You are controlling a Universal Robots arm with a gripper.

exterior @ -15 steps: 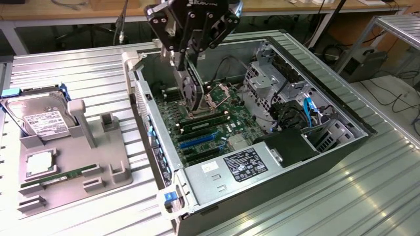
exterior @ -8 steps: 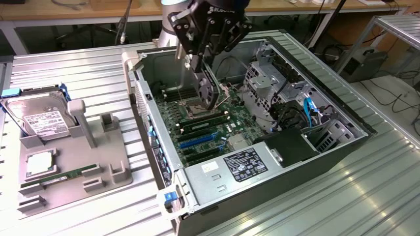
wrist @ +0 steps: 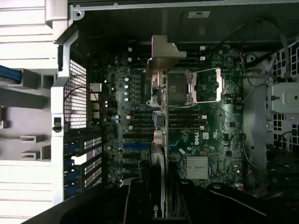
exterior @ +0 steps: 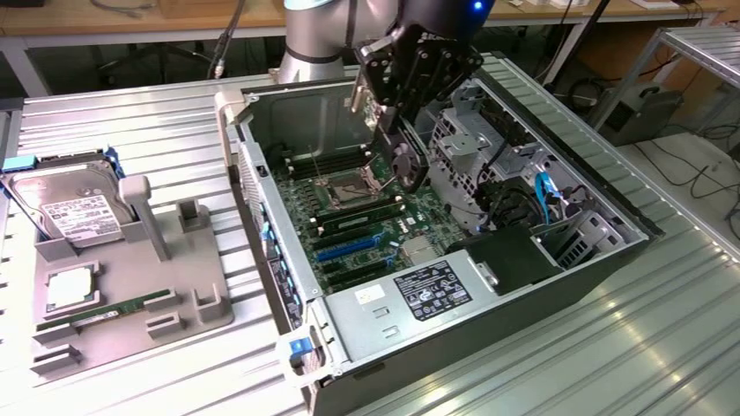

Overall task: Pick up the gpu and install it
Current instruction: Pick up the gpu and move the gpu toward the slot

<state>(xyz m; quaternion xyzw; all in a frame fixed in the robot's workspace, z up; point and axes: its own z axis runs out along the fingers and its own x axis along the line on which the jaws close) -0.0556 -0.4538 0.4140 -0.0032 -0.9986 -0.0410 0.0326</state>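
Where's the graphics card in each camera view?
Exterior view: the graphics card hangs in the gripper over the open computer case.
Wrist view: the graphics card runs edge-on across the motherboard, its silver bracket beside the processor socket.
Shared landmark: the processor socket, near the card in both.

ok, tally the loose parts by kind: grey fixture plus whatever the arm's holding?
hard drive: 1
CPU: 1
RAM stick: 1
gpu, held: 1
Total: 4
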